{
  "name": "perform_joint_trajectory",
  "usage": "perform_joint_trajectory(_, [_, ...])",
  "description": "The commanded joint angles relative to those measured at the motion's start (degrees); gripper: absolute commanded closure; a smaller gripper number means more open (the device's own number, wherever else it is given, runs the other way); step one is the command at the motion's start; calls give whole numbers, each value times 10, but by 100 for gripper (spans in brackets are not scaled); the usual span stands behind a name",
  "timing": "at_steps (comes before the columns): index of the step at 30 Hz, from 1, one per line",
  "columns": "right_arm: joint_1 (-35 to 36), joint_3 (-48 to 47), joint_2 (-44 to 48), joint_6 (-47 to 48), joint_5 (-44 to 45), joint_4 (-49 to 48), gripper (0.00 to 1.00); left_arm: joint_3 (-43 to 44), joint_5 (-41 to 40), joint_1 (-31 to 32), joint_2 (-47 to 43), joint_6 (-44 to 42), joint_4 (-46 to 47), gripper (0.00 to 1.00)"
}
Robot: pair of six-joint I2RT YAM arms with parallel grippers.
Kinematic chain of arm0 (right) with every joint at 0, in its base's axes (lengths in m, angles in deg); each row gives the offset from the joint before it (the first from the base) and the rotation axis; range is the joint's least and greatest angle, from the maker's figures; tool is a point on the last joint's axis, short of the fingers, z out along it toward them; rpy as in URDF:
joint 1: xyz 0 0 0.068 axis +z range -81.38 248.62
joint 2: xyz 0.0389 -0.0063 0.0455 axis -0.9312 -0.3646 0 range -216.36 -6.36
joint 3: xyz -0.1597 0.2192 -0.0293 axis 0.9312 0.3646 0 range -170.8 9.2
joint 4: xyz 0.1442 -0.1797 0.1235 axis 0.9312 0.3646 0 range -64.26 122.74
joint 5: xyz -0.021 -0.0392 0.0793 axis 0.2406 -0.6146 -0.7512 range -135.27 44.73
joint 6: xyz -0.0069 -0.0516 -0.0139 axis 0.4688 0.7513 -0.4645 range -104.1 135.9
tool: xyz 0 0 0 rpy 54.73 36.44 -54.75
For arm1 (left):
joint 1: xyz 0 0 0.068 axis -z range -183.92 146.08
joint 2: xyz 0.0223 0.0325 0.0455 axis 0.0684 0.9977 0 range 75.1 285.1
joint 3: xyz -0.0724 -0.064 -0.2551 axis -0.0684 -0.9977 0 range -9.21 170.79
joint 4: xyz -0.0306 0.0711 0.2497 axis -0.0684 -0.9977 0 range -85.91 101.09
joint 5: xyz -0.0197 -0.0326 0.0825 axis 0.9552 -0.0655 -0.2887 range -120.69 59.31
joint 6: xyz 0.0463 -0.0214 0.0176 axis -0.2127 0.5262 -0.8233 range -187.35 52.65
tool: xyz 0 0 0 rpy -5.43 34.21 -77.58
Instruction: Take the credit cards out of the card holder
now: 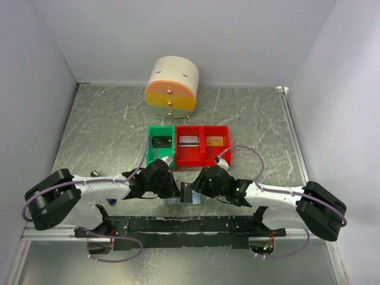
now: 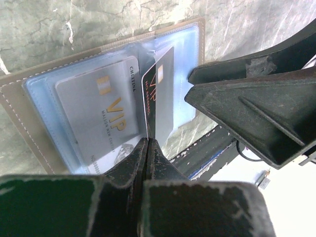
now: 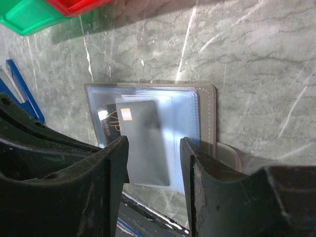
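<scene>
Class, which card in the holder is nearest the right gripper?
The plain grey card, between the right gripper's fingers; the silver card and black card show VIP lettering.

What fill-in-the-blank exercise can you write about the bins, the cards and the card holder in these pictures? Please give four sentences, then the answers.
1. The card in the green bin is ___ in colour.
2. The red bin has ___ compartments.
3. The card holder lies ___, its clear pockets facing up.
4. The silver card in the holder bears the letters ___.

Missing words: black; two; open; VIP
</scene>
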Motion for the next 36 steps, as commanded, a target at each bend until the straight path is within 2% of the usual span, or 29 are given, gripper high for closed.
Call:
perform_joint_trajectory(1, [1, -16, 12, 34, 1, 59, 53, 10, -23, 2, -20, -15, -33, 93])
perform_joint_trajectory(9, [1, -58, 35, 82, -34, 28, 52, 18, -27, 2, -22, -20, -36, 92])
perform_joint_trajectory(14, [1, -63, -8, 78, -76, -17, 52, 26, -25, 2, -25, -36, -37, 91])
perform_joint_trajectory(20, [1, -77, -59, 56, -39, 45, 52, 60, -31, 2, -11, -72, -91, 91])
perform_joint_trajectory(23, [1, -77, -60, 55, -15, 90, 51, 49, -22, 2, -15, -69, -70, 89])
perform_joint_trajectory(30, [0, -37, -69, 53, -56, 19, 50, 24, 13, 2, 1, -47, 9, 83])
perform_joint_trajectory(36, [-1, -26, -59, 39, -40, 19, 51, 16, 30, 2, 23, -33, 53, 76])
